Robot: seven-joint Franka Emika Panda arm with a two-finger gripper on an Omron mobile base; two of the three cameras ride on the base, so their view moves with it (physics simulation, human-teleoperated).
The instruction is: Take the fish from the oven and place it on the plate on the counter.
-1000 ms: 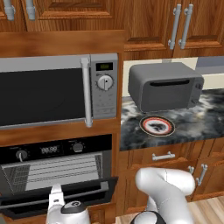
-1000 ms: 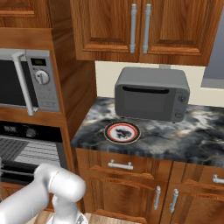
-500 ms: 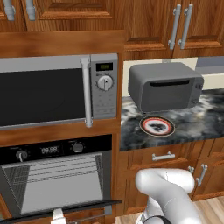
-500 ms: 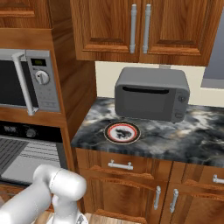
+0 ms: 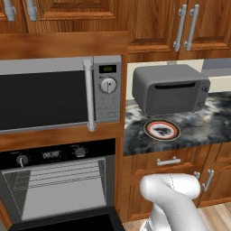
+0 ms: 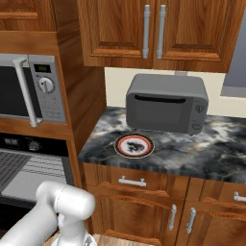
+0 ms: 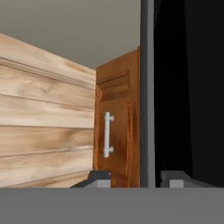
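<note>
Clerk: Item one, the tool?
Checker: Fingertips stand apart in the hand view. A thin upright grey strip rises between them, and there is a gap on its left side. The tips are not pressed onto it. A flat black surface lies right of the strip. Pale wood planks and a brown cabinet door with a silver handle lie to its left.

Clerk: Item two, the arm?
Checker: White arm, low in both base views and bent down toward the oven side.

Clerk: Item three, the oven?
Checker: Black, built in under the silver microwave. Its door is dropped open, showing a grey inside with wire racks. I cannot make out any contents.

Clerk: Item four, the plate?
Checker: Round, with a red-orange ring, a white centre and a dark motif. It lies flat on the counter, near the front edge and just in front of the grey toaster oven. Nothing is on it.

Clerk: Behind and below?
Checker: Brown drawers sit under the counter. Wooden wall cabinets with silver bar handles hang above.
</note>
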